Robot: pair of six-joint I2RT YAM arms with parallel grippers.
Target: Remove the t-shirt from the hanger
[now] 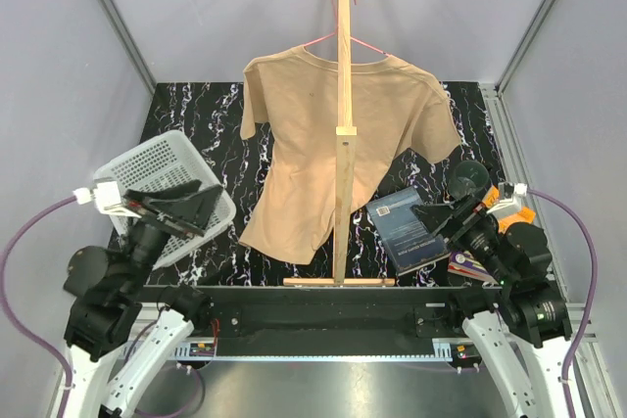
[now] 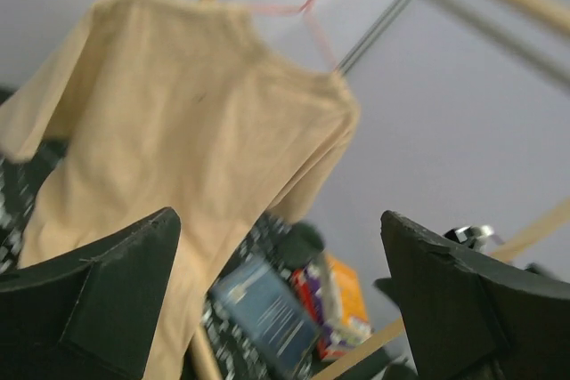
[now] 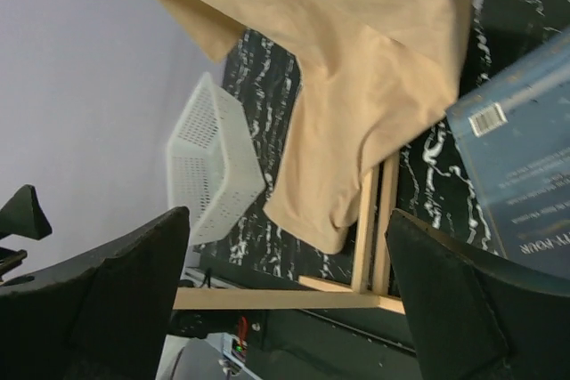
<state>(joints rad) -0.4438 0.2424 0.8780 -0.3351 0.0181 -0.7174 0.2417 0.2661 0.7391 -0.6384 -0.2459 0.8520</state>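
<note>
Hanger (image 1: pixel 367 46) mostly hidden inside t-shirt (image 1: pixel 304 144) (only pink shoulders and hook show). T-shirt hangs at wooden pole (image 1: pixel 343 95). Left gripper (image 1: pixel 201 205) over basket (image 1: pixel 147 159), right gripper (image 1: pixel 431 220) over book (image 1: pixel 402 237): both angled toward shirt, jaws wide, empty.

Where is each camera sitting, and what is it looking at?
Top: high behind the robot, looking down at the t-shirt on its wooden stand; the left arm and right arm show.
Left wrist: on the left arm, looking up at the t-shirt and pink hanger; the open left fingers frame the bottom.
Right wrist: on the right arm, facing the shirt's hem and white basket; the open right fingers show.
Shared: all see the t-shirt.
</note>
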